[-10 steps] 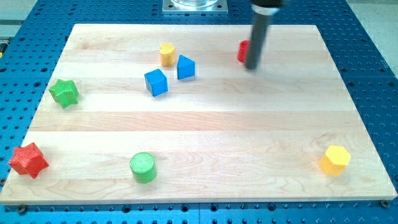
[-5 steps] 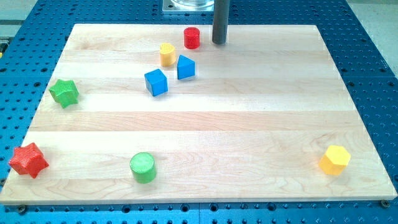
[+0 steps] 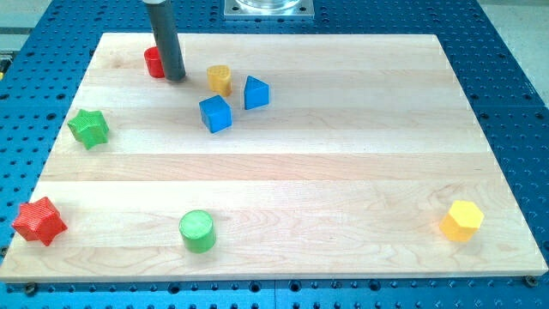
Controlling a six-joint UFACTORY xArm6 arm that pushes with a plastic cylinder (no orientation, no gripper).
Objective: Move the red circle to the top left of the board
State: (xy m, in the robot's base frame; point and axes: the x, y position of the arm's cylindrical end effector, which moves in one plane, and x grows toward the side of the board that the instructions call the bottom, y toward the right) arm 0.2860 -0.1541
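Observation:
The red circle (image 3: 153,63) is a small red cylinder near the view's top left of the wooden board (image 3: 343,172). The dark rod stands right against its right side and partly hides it. My tip (image 3: 175,78) rests on the board just right of and slightly below the red circle, touching it or nearly so.
A yellow cylinder (image 3: 220,79), a blue triangular block (image 3: 256,93) and a blue cube (image 3: 215,113) cluster right of the tip. A green star (image 3: 88,128) and red star (image 3: 39,221) lie at the left edge, a green cylinder (image 3: 197,231) at the bottom, a yellow hexagon (image 3: 462,221) bottom right.
The rod has swept left along the top of the board, pushing the red circle from the top middle to the top left. The yellow cylinder has shifted slightly left.

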